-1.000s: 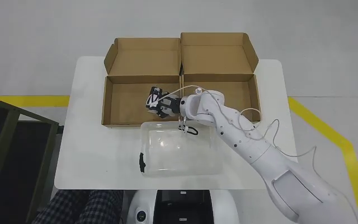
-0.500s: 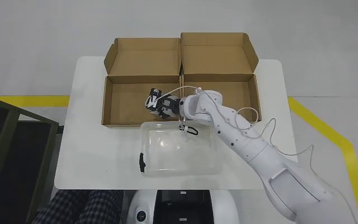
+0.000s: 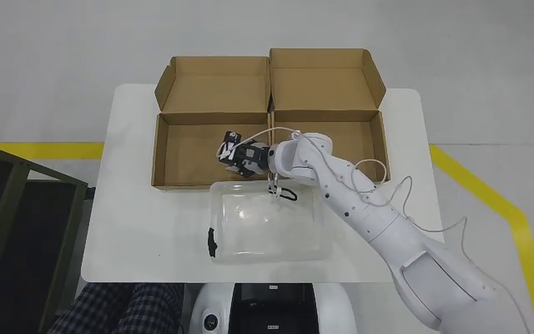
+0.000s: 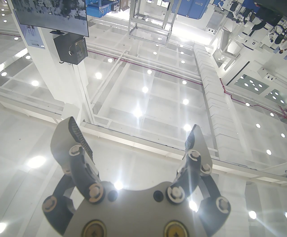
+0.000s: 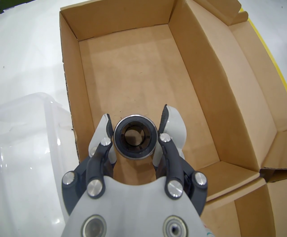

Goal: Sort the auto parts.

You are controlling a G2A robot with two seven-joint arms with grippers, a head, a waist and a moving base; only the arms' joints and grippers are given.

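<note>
Right jaws release bearing (image 5: 134, 137) over left box (image 5: 134, 67); left jaws apart.

You are in a large industrial hall or robotics lab: yellow floor lines (image 3: 50, 150) flank the white counter (image 3: 133, 217), and a high gridded ceiling (image 4: 157, 74) carries spotlights (image 4: 145, 89) beside a big screen (image 4: 51, 15).

Right tool (image 3: 227, 153) above an open cardboard box (image 3: 188, 154). Second box (image 3: 359, 134) near the tool; clear bin (image 3: 250, 235) just beside it, on the bench (image 3: 133, 217).
</note>
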